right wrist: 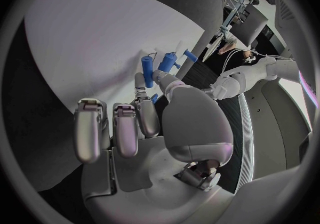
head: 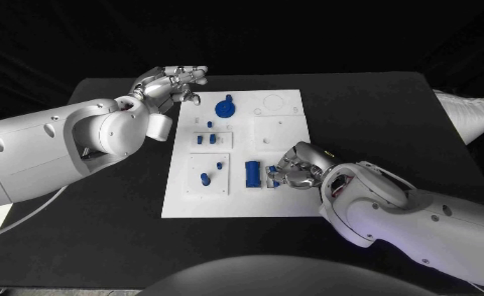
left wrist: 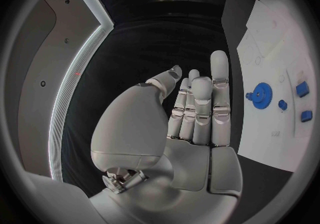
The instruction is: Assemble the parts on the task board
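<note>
Black table (head: 383, 107), dark backdrop. White task board (head: 282, 198) at table centre. Left hand (head: 173, 86) above table just off board's far-left corner, fingers straight, close together, holds nothing. Right hand (head: 292, 168) over board's near-right part, fingers curled round small blue part (head: 272, 169); grip vs mere touch: can't tell. Blue gear (head: 225, 108) on board's far-left area. Blue block (head: 252, 174) just left of right hand. Small blue pegs (head: 205, 179) near-left on board.
</note>
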